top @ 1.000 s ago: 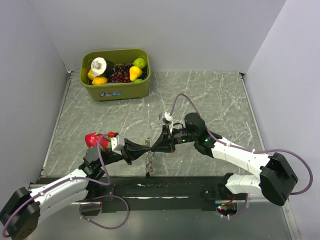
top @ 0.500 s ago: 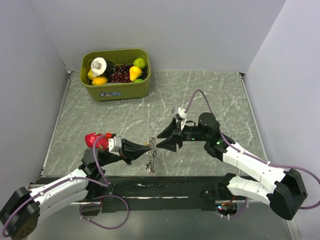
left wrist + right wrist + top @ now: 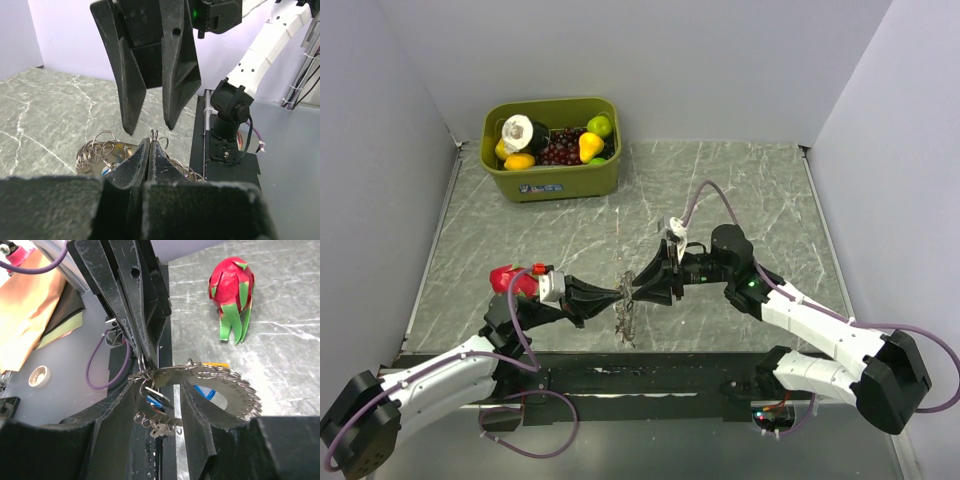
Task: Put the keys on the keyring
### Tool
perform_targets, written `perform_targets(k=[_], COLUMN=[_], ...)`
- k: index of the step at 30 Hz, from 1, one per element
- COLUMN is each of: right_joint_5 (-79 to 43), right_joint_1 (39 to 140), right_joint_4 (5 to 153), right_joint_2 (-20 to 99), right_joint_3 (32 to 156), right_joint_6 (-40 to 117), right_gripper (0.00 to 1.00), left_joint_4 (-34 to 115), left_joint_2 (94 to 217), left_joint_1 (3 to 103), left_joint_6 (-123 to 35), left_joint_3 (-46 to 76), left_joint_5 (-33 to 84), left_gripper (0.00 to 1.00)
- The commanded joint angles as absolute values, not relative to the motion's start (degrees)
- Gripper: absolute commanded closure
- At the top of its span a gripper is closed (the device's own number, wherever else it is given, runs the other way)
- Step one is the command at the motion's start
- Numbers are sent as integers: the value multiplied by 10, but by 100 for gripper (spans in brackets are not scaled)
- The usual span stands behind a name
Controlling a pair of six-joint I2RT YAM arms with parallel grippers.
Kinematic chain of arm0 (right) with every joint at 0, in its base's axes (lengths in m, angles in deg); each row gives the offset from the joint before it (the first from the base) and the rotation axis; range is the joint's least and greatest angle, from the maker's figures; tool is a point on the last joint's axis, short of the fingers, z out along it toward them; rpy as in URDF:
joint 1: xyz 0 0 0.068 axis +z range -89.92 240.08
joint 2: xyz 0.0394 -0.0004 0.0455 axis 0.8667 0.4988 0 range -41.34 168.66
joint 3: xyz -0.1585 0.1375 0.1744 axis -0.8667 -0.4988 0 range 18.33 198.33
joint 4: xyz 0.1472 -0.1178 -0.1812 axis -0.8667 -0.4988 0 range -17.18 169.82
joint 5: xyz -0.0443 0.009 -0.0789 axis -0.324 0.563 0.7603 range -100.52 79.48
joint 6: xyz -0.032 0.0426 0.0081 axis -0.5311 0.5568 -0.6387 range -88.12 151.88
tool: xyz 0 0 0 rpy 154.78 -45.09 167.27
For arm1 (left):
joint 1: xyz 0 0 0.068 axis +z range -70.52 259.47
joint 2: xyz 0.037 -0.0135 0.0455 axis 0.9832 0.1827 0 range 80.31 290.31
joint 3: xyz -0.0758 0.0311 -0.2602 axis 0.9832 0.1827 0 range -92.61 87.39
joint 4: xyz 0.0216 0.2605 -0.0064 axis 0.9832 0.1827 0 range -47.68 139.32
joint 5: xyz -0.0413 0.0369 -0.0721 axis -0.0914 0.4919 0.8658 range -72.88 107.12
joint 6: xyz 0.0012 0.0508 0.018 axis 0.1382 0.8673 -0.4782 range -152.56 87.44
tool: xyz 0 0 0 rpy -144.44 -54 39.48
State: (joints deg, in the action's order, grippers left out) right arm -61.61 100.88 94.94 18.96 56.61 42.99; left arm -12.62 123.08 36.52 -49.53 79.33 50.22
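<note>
Left gripper (image 3: 619, 293) is pressed tight for us, pinching one small wire loop of the keyring (image 3: 220, 377) right at its tip. That's to the right of the dragon fruit toy (image 3: 508, 279) in the top view and nearer the arm bases. The rest of the ring dangles below the pinch, and we can't tell if it touches the table.

Right gripper (image 3: 637, 288) meets it nose to nose from the side away from the fruit. Its fingers are spread and straddle the band w/o gripping, so the right arm's best placed for the next move, we reckon. The band runs approx crosswise through that gap.

Looks-wise, it's a curved grey metal strip fringed w/ tiny rings. The keys (image 3: 159, 402), blue and dark, hang bunched under it.
</note>
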Motion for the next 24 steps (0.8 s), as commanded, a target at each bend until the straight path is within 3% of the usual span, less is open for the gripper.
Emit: perform_targets(k=[1, 6, 9, 11, 14, 24], right_joint_5=[-618, -594, -600, -595, -594, -571], right_joint_1=[1024, 1043, 1046, 1047, 1048, 1087], right_joint_4=[952, 923, 938, 934, 931, 919], right_joint_2=[197, 211, 219, 224, 226, 241], right_joint_3=[575, 586, 580, 581, 575, 584], right_joint_6=[432, 415, 422, 420, 416, 400], right_gripper=[53, 60, 74, 90, 100, 100], left_joint_4=[-172, -184, -181, -181, -184, -237], left_joint_2=[1236, 1243, 1241, 1238, 1229, 1252], left_joint_1=[362, 363, 363, 363, 362, 362], left_joint_6=[-486, -489, -488, -488, -489, -516], left_joint_3=[760, 763, 761, 760, 764, 774], left_joint_5=[501, 498, 499, 498, 493, 492], left_gripper=[99, 99, 99, 99, 99, 99])
